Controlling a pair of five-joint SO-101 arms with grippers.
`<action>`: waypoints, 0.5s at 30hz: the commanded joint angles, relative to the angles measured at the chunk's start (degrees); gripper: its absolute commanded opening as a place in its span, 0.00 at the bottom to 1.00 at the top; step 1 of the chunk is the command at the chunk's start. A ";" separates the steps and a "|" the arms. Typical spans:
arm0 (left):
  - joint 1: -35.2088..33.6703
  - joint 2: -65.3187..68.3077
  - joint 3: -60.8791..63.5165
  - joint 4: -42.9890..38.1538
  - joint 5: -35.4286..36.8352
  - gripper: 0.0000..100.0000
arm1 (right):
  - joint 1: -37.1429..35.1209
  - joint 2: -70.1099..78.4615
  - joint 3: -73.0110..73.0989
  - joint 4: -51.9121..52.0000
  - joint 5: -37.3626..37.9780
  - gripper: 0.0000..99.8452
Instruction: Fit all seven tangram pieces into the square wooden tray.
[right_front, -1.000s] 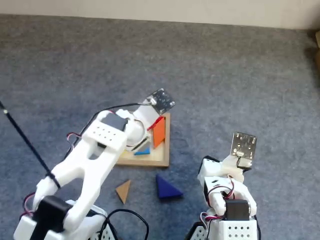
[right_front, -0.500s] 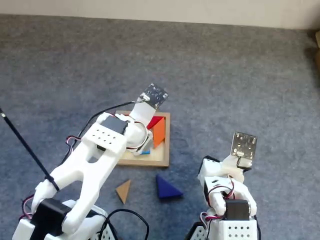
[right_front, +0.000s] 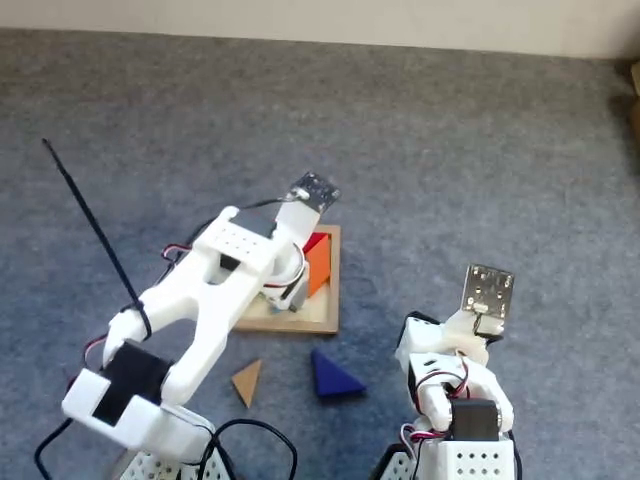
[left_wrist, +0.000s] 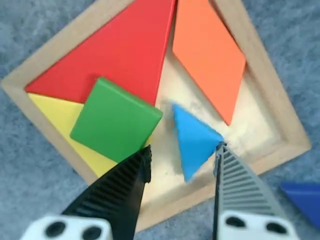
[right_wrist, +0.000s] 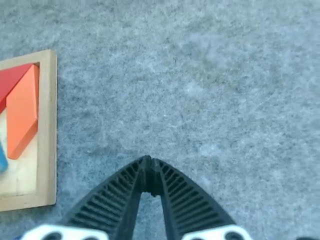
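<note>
The left arm has lifted its elbow and swung across the tray (right_front: 318, 325), whose left part it now covers in the high view. The left tool (left_wrist: 182, 149) hangs open above the tray, with the light blue triangle (left_wrist: 194, 140) lying between its fingers. The red triangle (left_wrist: 120, 55), orange parallelogram (left_wrist: 207, 55) and yellow piece (left_wrist: 57, 114) lie in the tray. The green square (left_wrist: 116, 119) lies across yellow and red. The dark blue triangle (right_front: 333, 376) and tan triangle (right_front: 246, 380) rest on the counter (right_front: 480, 140) near the tray. The right tool (right_wrist: 150, 176) is closed above the counter.

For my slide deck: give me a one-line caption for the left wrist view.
Left gripper open over the tray, fingers either side of the light blue triangle.
</note>
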 joint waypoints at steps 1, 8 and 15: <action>1.10 0.04 -3.47 0.70 0.70 0.21 | 0.66 -1.45 7.34 -0.92 0.79 0.01; 4.35 0.57 -3.21 0.35 0.70 0.21 | 0.66 -1.45 7.34 -0.92 0.79 0.01; 4.35 0.75 -2.77 0.26 0.70 0.21 | 0.66 -1.45 7.34 -0.92 0.79 0.01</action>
